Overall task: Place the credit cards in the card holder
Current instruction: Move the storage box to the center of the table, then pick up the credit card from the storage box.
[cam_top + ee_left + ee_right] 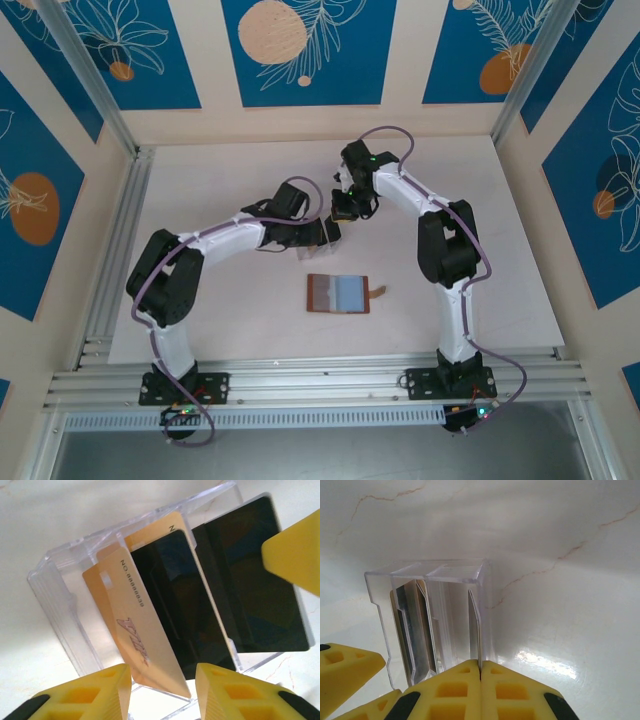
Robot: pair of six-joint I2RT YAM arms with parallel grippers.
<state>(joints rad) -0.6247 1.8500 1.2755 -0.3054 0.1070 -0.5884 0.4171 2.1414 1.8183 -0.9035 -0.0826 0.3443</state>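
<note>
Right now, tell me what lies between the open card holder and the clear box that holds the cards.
Nothing: in the top view, the table between the card holder and the clear box is bare.

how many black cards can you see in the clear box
2. One black card stands mid-box between the tan cards. The other is on the right side of the clear box. More could be hidden behind the tan ones.

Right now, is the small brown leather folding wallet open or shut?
Open: the wallet lies spread flat on the table, blue-grey lining up, its tab clasp sticking out to the right.
</note>
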